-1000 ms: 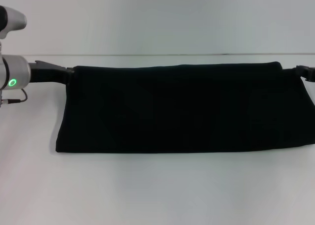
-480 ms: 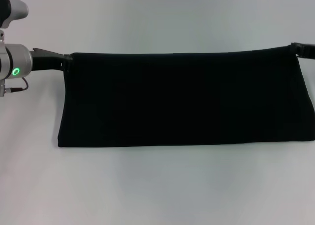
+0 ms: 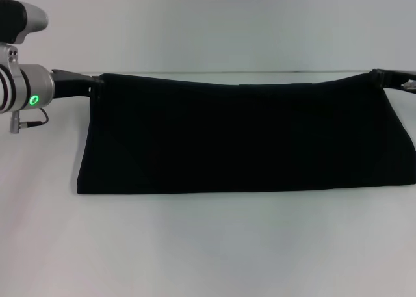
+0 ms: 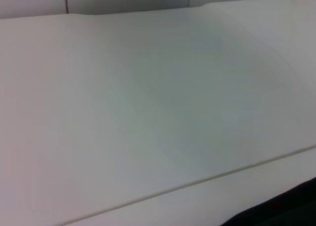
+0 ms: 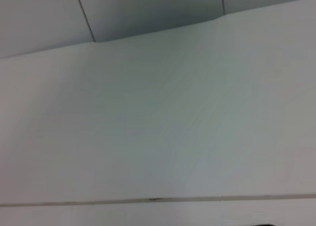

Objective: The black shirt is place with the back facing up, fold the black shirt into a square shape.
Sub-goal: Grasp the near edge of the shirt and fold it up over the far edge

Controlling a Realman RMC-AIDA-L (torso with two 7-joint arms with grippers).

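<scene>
The black shirt (image 3: 240, 138) hangs as a wide black band in the head view, its upper edge lifted and stretched between my two grippers, its lower edge resting on the white table (image 3: 208, 245). My left gripper (image 3: 97, 82) is shut on the shirt's upper left corner. At the upper right corner my right gripper (image 3: 379, 77) is shut on the fabric too. The top edge sags slightly in the middle. A sliver of the black shirt (image 4: 276, 213) shows in the left wrist view. No lettering shows.
The white table stretches in front of the shirt and to its left. Its far edge (image 3: 227, 72) meets a pale wall behind. Both wrist views show mostly bare white tabletop (image 5: 158, 137) and wall panels.
Both grippers have carried the shirt's top edge a little farther back, the left one also shifting right. The top edge now sags in the middle.
</scene>
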